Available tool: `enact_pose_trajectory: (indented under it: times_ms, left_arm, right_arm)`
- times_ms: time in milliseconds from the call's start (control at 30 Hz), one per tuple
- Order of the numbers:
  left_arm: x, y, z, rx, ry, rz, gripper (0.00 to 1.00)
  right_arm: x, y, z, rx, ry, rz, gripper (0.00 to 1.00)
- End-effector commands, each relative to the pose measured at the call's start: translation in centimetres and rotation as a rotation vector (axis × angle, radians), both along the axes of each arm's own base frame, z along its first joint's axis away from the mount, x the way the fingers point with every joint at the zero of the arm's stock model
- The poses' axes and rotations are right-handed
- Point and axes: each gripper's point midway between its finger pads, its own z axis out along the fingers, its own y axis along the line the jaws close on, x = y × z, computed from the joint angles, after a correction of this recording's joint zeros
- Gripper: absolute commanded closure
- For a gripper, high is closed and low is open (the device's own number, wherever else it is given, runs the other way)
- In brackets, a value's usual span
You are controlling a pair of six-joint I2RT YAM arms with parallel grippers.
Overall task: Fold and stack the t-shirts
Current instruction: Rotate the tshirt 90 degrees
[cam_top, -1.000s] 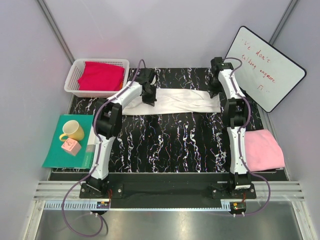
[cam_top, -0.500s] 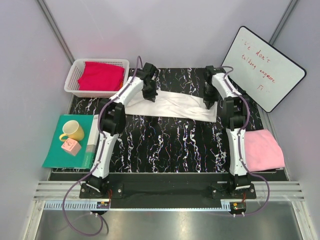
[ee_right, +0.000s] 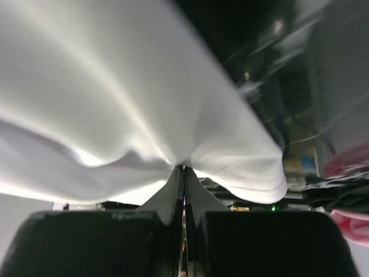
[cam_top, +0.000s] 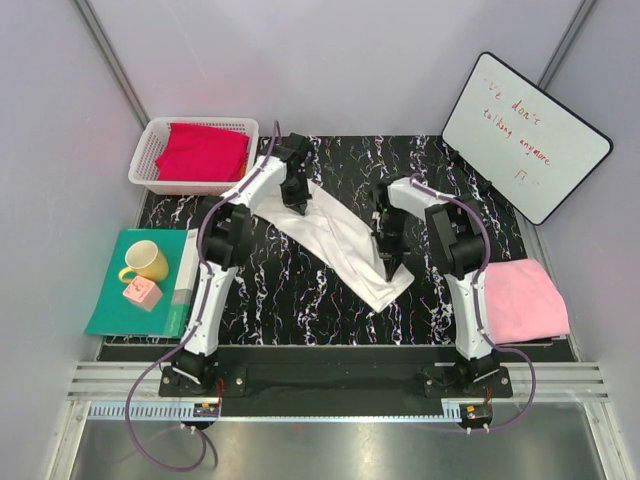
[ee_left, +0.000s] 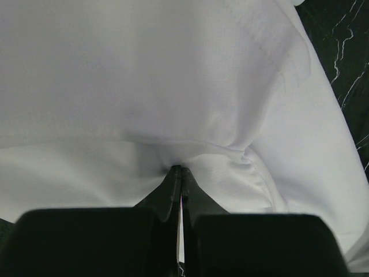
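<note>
Nearest on the right, the pink t-shirt (cam_top: pixel 527 300) lies as a flat, roughly square packet at the right edge of the bench (cam_top: pixel 300 305), apart from both arms; it looks folded already and, in my judgement, is where a stack could start. Level with it on the left is a teal mat (cam_top: pixel 105 310) with a yellow mug (cam_top: pixel 147 262) and a pink block (cam_top: pixel 141 293) on it, none of which belongs to the job. In the middle of the bench, the white t-shirt (cam_top: pixel 340 240) is the one in hand. It has been narrowed into a long band that runs aslant from far left to near right. The right claw (cam_top: pixel 388 258) has its near end; its wrist view shows the two tips pressed together on a pinch of white cloth that hangs off them clear of the bench. The left claw (cam_top: pixel 297 198) has the far end, and its wrist view likewise shows the tips together on a gathered fold, with the cloth spread flat beyond. So the lengthwise fold looks done, while the crosswise fold that would bring the band down to a packet is not yet made. Farther back on the left, the red t-shirt (cam_top: pixel 203 150) sits in a white basket (cam_top: pixel 150 140), untouched by either arm; whether it is properly folded cannot be told from here. At the far right a whiteboard (cam_top: pixel 527 135) leans by the wall. I judge the task to be about a third to half done, with nothing stacked so far.
</note>
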Motion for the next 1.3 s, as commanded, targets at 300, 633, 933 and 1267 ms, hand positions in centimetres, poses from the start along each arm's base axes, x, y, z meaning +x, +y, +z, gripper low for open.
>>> enact_pose_trajectory:
  times_ms: [300,633,933,1267]
  left_arm:
    - [-4.0,2.1,10.1,-0.037,-0.162,-0.036,1.0]
    - [-6.1,2.5,11.3,-0.061,-0.151,-0.046,1.0]
    - [-7.6,3.5,11.4,-0.046,-0.109,-0.059,1.0]
    - [-8.7,3.4,11.7,-0.066,-0.088,-0.065,1.0]
  right_arm:
    - [9.5,6.0,10.5,0.198,-0.477,0.06,1.0]
    - [21.6,16.2,9.1,0.575,-0.722,0.084,1.0]
    - [23.4,19.6,6.1,0.671,-0.716,0.021,1.0]
    - [24.8,17.9,0.7,0.509,-0.729,-0.034,1.0]
